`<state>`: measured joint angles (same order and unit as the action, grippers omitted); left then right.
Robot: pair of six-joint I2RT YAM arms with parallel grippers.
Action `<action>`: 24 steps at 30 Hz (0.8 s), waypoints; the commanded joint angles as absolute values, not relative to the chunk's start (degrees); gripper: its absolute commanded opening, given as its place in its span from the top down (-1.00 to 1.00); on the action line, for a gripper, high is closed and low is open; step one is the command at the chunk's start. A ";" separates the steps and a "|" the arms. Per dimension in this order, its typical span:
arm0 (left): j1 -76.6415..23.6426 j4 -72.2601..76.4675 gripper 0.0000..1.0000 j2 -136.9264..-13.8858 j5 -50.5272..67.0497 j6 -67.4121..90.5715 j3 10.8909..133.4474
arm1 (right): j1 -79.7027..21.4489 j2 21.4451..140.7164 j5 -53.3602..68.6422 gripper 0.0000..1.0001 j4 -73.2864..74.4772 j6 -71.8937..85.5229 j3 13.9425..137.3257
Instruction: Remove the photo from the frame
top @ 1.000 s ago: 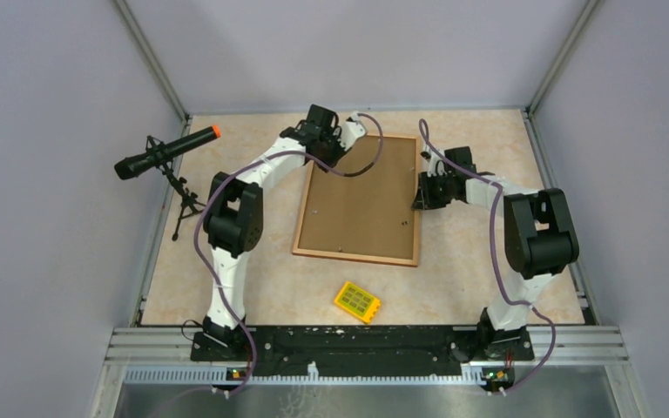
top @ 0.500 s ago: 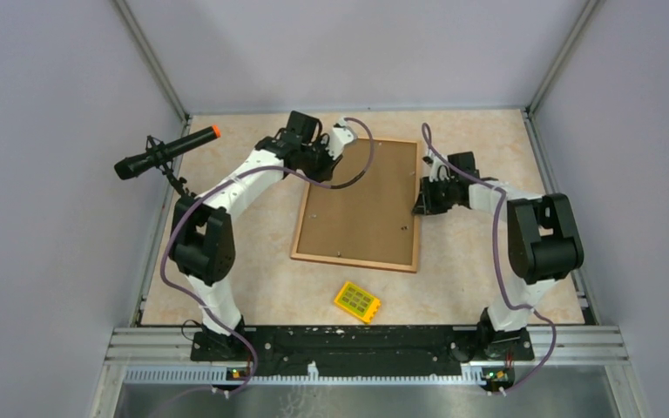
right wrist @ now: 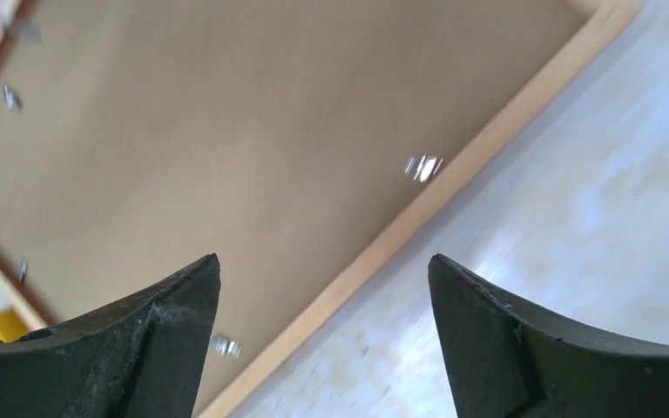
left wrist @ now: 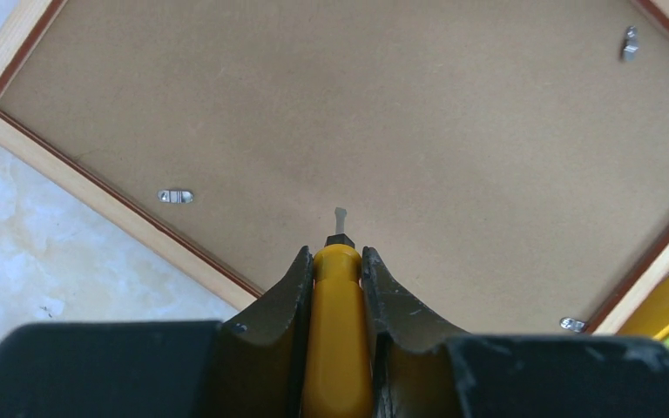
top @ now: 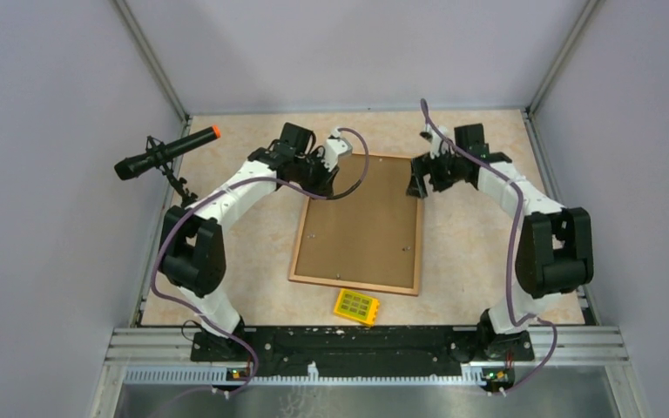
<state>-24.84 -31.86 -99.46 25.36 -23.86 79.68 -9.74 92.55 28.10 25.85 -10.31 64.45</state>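
**Frame back-up on the marbled tabletop**

The large rectangular frame with a narrow reddish-brown wooden border (top: 357, 225) lies brown fibreboard side up, mid-way across the beige marbled tabletop (top: 479, 261). Pale grey walls (top: 357, 52) close three sides. My left end effector (left wrist: 335, 254) is clamped on a yellow-handled tool (left wrist: 335, 348) over the frame's far left corner. My right end effector (right wrist: 322, 258) hangs with fingers wide apart over the far right edge. A small yellow block (top: 356, 306) sits just beside the near edge.
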 commanded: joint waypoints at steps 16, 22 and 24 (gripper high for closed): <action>-24.52 -29.24 1.00 -91.71 31.78 -20.03 75.40 | -10.63 126.94 30.82 -0.65 31.12 -27.98 109.91; -24.52 -29.98 1.00 -91.71 32.18 -19.97 75.16 | -11.78 136.47 32.23 -0.59 32.84 -27.26 120.09; -24.52 -29.89 1.00 -91.34 31.88 -20.09 74.90 | -12.22 138.71 32.17 -0.58 33.59 -27.24 122.32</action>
